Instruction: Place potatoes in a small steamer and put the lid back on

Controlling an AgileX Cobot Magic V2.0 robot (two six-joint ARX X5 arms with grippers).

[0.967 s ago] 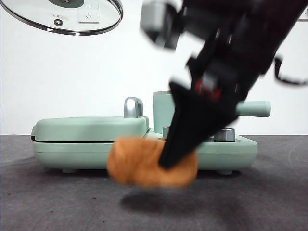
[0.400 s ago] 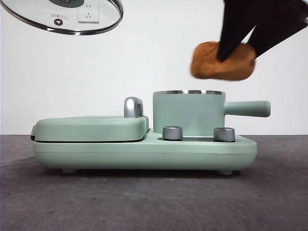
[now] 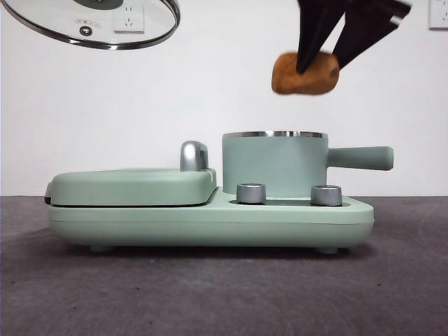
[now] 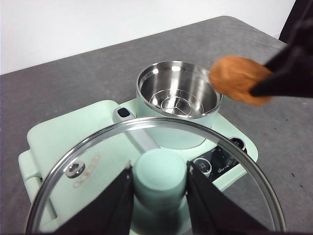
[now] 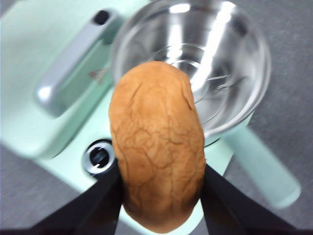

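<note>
The orange-brown potato (image 3: 305,74) hangs in the air above the open small steamer (image 3: 274,164), a mint-green pot with a steel rim and a side handle (image 3: 358,158). My right gripper (image 3: 333,43) is shut on the potato (image 5: 157,145), which fills the right wrist view over the pot's steel inside (image 5: 215,73). High at the left, my left gripper (image 4: 158,182) is shut on the green knob of the glass lid (image 3: 91,22). The left wrist view shows the lid (image 4: 93,152), the empty steamer (image 4: 178,96) and the potato (image 4: 238,78) beside its rim.
The steamer stands on a mint-green cooker base (image 3: 210,222) with two steel dials (image 3: 251,193). A flat hinged griddle cover (image 3: 133,185) with a chrome handle (image 3: 193,155) takes up the base's left half. Dark grey tabletop (image 3: 224,294) lies in front.
The right gripper lifted the potato from the table in front of the cooker up to above the steamer, then a little left and higher. The lid stays held up at the left.
</note>
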